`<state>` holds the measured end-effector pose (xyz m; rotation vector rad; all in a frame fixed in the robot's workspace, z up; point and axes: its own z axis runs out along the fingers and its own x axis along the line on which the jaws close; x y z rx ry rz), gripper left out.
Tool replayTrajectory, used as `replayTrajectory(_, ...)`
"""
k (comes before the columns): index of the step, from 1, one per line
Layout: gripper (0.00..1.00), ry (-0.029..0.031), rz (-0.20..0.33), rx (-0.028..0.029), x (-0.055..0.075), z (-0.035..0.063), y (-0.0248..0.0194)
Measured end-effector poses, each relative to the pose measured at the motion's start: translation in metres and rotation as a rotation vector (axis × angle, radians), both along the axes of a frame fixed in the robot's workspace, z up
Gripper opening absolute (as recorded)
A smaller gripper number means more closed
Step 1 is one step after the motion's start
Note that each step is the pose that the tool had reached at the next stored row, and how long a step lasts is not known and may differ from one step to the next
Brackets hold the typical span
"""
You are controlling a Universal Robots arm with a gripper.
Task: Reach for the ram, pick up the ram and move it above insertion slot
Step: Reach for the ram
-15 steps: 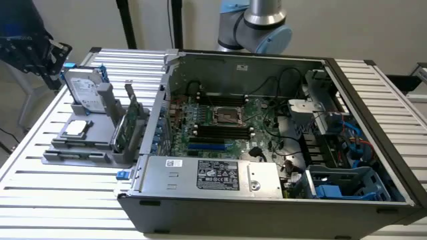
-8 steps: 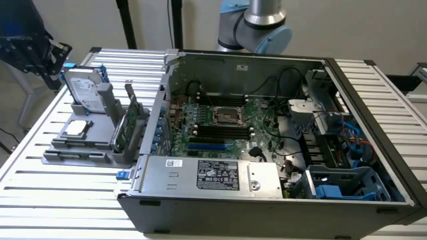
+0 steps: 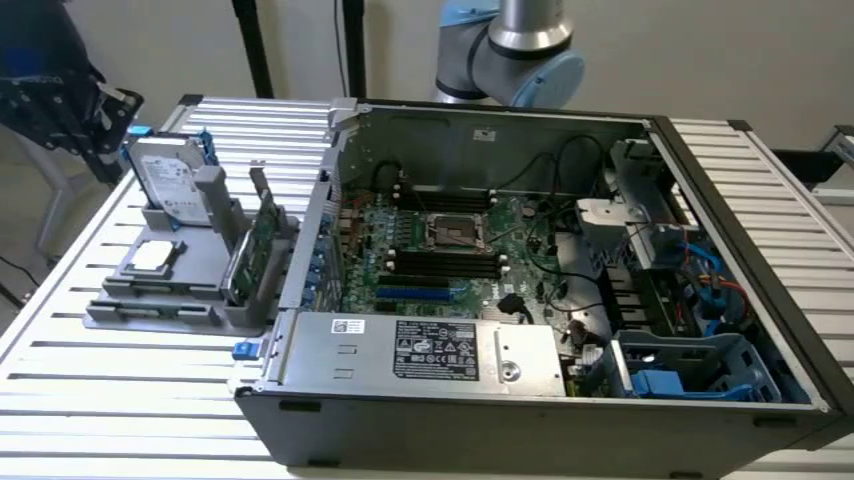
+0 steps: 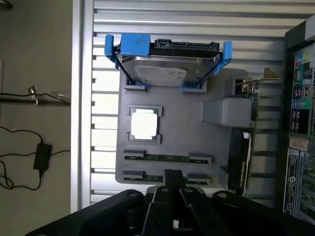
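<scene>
Black gripper [image 4: 174, 177] hovers at the edge of the grey plastic fixture tray [image 4: 172, 132]. Open or shut: shut. A long thin green ram stick [image 4: 165, 158] lies in a tray slot, with a second ram stick [image 4: 152, 177] at the tray edge, nearest the gripper.

Risk, my judgement: the sticks lie close together, so an off-centre descent could catch the wrong one or foul the tray's slot ends.
</scene>
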<state>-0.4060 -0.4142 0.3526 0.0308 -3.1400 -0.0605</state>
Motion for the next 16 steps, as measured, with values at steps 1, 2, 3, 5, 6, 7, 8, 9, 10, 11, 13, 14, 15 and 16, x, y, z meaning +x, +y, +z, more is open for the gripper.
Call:
replayTrajectory(1,0.11,-0.0002,0.000,0.0001,0.002,-0.0003,-0.0013)
replayTrajectory(2,0.11,0.0000,0.001,0.0000,0.003,-0.0004,-0.0028)
replayTrajectory(3,0.11,0.0001,0.001,-0.0001,0.005,-0.0006,-0.0046)
replayTrajectory(5,0.11,0.0001,0.001,-0.0001,0.007,-0.0014,-0.0090)
replayTrajectory(6,0.11,0.0000,0.001,0.0000,0.008,-0.0020,-0.0115)
replayTrajectory(7,0.11,0.0000,0.001,0.0000,0.009,-0.0027,-0.0142)
replayTrajectory(8,0.11,0.0000,0.002,0.0000,0.010,-0.0036,-0.0169)
replayTrajectory(9,0.11,0.0000,0.002,0.0000,0.010,-0.0047,-0.0196)
replayTrajectory(10,0.11,0.0000,0.002,0.0000,0.011,-0.0060,-0.0223)
replayTrajectory(11,0.11,0.0000,0.003,-0.0001,0.011,-0.0073,-0.0248)
replayTrajectory(13,0.11,0.0001,0.004,0.0000,0.011,-0.0101,-0.0295)
replayTrajectory(14,0.11,0.0000,0.004,0.0000,0.012,-0.0117,-0.0317)
replayTrajectory(15,0.11,0.0001,0.005,-0.0001,0.012,-0.0130,-0.0336)
replayTrajectory(16,0.11,0.0001,0.006,-0.0001,0.012,-0.0142,-0.0355)
